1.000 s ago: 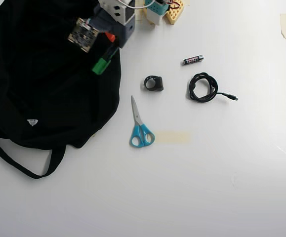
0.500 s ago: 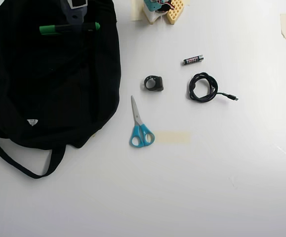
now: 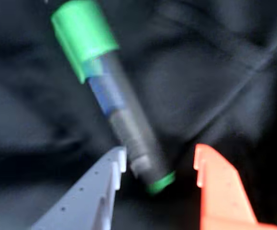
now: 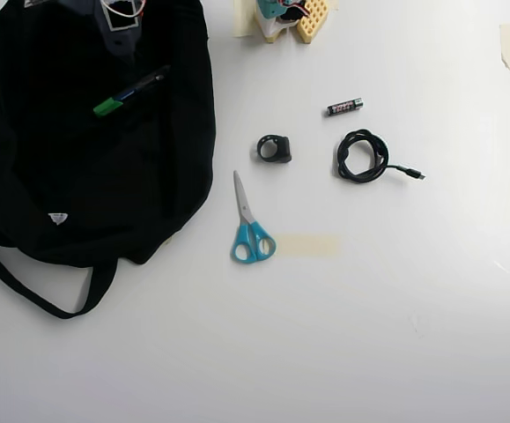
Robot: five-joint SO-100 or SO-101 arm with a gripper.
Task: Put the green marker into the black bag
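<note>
Gripper (image 3: 160,160) jaws partly open, holding nothing; white and orange tips either side of green marker (image 3: 109,96), w/o touching, tail end between them. In overhead view marker (image 4: 129,92) lay slanted on black bag (image 4: 78,194), cap toward lower left; whether inside or just on fabric, couldn't tell. Best handled by lifting straight up, jaws kept apart, avoiding nudging barrel or snagging cloth.
</note>
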